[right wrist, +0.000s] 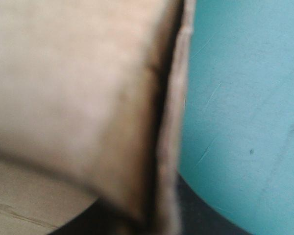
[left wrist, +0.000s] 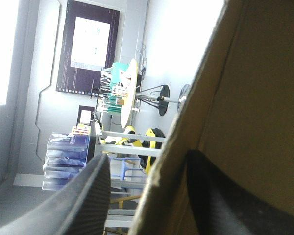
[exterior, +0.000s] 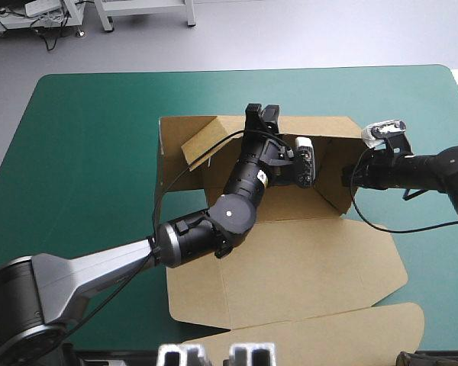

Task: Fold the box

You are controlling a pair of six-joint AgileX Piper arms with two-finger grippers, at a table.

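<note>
Brown box (exterior: 298, 202) at the centre of the teal-green table (exterior: 91, 152), seen from above. Its tray half lies toward 12 o'clock with walls raised; the lid (exterior: 290, 282) lies flat toward 6 o'clock. A corner flap (exterior: 206, 141) at 11 o'clock tilts inward. The left gripper (exterior: 261, 113) reaches across the tray to the 12 o'clock wall, its black fingers (left wrist: 88, 196) narrow, with nothing between them. The right gripper (exterior: 357, 166) stands at the 3 o'clock wall, its fingers (right wrist: 210, 215) almost together with the board's edge clamped between them.
</note>
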